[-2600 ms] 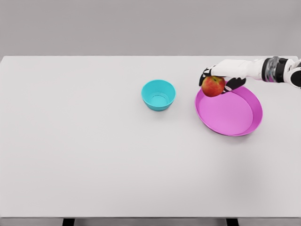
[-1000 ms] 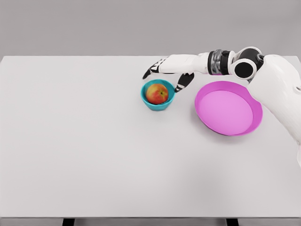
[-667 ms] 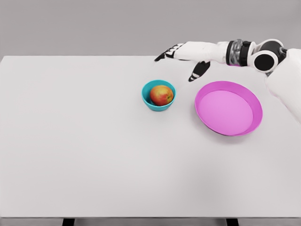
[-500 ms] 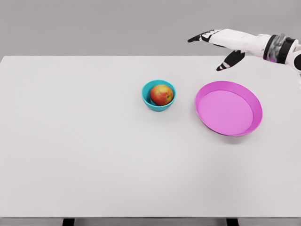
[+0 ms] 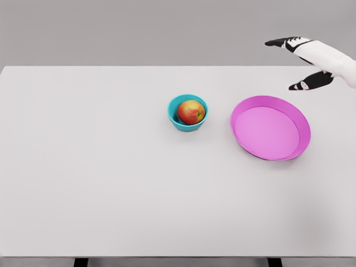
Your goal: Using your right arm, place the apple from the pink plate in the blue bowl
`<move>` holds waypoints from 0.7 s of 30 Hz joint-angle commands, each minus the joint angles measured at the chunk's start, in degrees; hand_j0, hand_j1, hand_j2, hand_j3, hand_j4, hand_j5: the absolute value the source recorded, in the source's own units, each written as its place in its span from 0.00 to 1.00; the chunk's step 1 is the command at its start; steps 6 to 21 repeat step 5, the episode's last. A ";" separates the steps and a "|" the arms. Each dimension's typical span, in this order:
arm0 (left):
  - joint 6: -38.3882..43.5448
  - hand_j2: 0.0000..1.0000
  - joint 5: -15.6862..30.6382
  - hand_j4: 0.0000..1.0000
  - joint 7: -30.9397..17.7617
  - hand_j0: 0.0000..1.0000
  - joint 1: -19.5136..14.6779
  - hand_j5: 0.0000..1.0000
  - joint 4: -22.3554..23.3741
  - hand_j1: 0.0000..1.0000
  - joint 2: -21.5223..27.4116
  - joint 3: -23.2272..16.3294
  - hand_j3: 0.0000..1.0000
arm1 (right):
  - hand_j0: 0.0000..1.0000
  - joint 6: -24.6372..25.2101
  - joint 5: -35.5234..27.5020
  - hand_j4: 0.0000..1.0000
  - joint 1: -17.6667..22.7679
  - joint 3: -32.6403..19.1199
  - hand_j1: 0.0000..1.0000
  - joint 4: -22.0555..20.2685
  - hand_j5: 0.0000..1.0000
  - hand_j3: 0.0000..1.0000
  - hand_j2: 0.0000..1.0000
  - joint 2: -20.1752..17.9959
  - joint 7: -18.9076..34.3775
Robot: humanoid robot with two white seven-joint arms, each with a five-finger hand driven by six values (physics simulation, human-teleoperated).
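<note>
Table [image 5: 111, 183]: white, fills most of the frame from the lower edge up to the grey backdrop. I see no writing, label or brand on it or on anything else.

Plate [image 5: 302, 136]: pink, round, raised rim, right of centre. Nothing lies on it.

Right hand [image 5: 311, 58]: upper right corner, raised above the table's far edge and up-right of the plate, apart from it. I read it as spread wide and holding nothing. White palm, dark fingertips [image 5: 273, 42] reaching left toward the upper middle of the frame; the thumb [image 5: 303, 84] hangs lower, pointing left and slightly down. The hand lies roughly level, long axis sloping down to the right. The wrist and the rest of the arm run off the right edge, so I can only see the hand itself. I cannot count the separate fingers; they blur into one dark tip.

Bowl [image 5: 173, 114]: blue, small, just left of the plate, near centre, not touching it.

Apple [image 5: 191, 112]: red with a yellowish patch, sitting inside the bowl, its top showing above the rim. Its lower part is hidden by the near wall.
</note>
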 commanded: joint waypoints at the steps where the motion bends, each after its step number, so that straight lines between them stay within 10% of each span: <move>1: -0.18 1.00 -0.09 1.00 -0.18 1.00 0.00 1.00 0.00 1.00 0.00 -0.35 1.00 | 1.00 0.17 -0.35 1.00 0.00 -0.36 1.00 -0.26 1.00 1.00 1.00 -0.14 -0.03; 21: -0.01 1.00 0.08 1.00 -0.26 1.00 0.00 1.00 -0.09 1.00 0.00 -0.17 1.00 | 1.00 0.17 -0.35 1.00 -0.09 -0.37 1.00 -0.34 1.00 1.00 1.00 0.12 -0.03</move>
